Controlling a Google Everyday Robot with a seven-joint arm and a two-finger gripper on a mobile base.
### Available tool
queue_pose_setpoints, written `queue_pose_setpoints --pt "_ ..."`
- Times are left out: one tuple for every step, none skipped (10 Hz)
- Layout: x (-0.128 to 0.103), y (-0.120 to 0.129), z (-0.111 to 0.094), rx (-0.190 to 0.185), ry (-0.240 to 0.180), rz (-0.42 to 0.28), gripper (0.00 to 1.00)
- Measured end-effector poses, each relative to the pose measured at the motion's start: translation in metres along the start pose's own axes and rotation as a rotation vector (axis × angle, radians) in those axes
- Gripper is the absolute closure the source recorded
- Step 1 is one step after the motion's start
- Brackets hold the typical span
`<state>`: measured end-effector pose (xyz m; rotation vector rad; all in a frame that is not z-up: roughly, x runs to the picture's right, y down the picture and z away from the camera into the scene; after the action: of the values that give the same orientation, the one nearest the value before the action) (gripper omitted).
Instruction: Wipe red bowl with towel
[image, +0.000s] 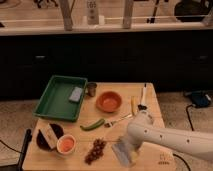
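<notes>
The red bowl (109, 101) sits upright at the middle of the wooden table, right of the green tray. The towel (121, 152), a pale grey-blue cloth, lies near the table's front edge. My white arm reaches in from the right, and its gripper (131, 147) hangs right over the towel's right side, mostly hidden by the arm's own body. The bowl is well behind the gripper and apart from it.
A green tray (50, 112) holding a small sponge (76, 94) stands at the left, with a metal cup (91, 89) beside it. A green pepper (92, 124), a fork (117, 120), grapes (96, 150), a small pale bowl (66, 144) and a dark packet (49, 135) lie around the front.
</notes>
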<state>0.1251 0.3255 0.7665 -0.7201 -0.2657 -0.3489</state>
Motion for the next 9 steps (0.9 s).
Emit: queue_pose_setpoints --pt "0.003 -0.001 0.001 -0.01 0.001 0.003 0.25" --pt "0.004 -0.002 0.001 -0.015 0.001 0.002 0.34" --pt "0.004 -0.002 0.001 -0.017 0.001 0.005 0.44" --pt "0.005 -0.002 -0.001 -0.02 0.0 0.007 0.55" --pt "0.006 -0.003 -0.004 -0.019 0.001 0.009 0.65" --pt "0.006 -0.003 -0.006 -0.019 0.002 0.01 0.72" --pt "0.007 -0.003 -0.011 -0.017 0.003 0.012 0.85" --pt "0.006 -0.003 -0.014 -0.015 0.002 0.012 0.92" --pt "0.007 -0.004 -0.019 -0.008 0.0 0.013 0.99"
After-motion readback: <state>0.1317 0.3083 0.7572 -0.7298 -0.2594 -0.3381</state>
